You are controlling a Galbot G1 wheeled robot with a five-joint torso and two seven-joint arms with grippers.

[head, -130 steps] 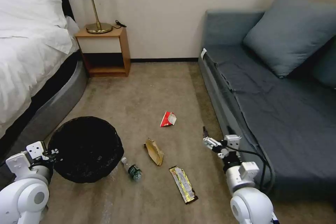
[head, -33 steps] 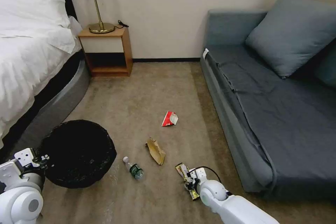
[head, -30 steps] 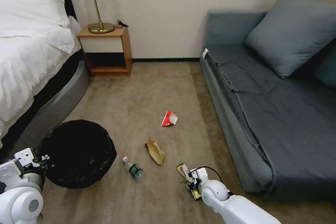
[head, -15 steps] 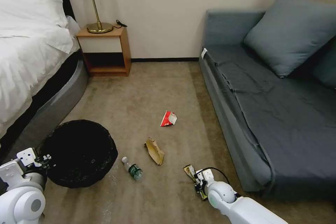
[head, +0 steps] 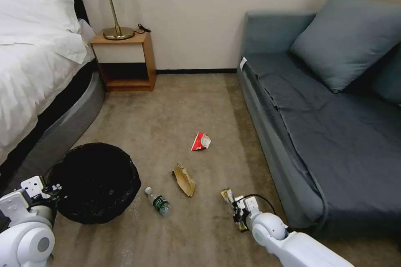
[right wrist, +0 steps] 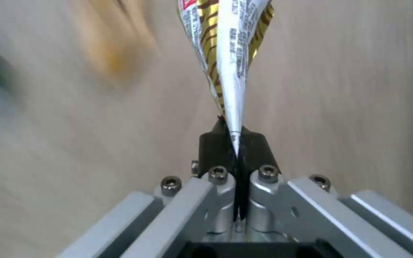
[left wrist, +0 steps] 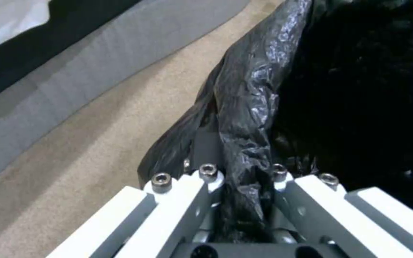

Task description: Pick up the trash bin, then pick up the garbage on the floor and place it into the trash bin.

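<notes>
Left gripper (left wrist: 237, 172): near left of the scene, fingers clamped together on a fold of the black liner at the near-left rim of the trash bin (head: 98, 181).
Trash bin: on the carpet (head: 175, 108) at near left, just beside the bed (head: 37, 71), its mouth open and dark inside.
Right gripper (right wrist: 237, 143): low at near right, close to the sofa (head: 330, 133), fingers pressed together on the gold wrapper (right wrist: 230, 50).
Gold wrapper: pinched near its middle, folded lengthwise, its ends reaching out on both sides of the fingers above the carpet.
Bottle (head: 158, 202): lying on the carpet just right of the bin.
Paper scrap (head: 184, 180): on the carpet between the bottle and the wrapper, slightly farther.
Red-and-white packet (head: 201, 141): farther off, mid-floor, well apart from both grippers.
</notes>
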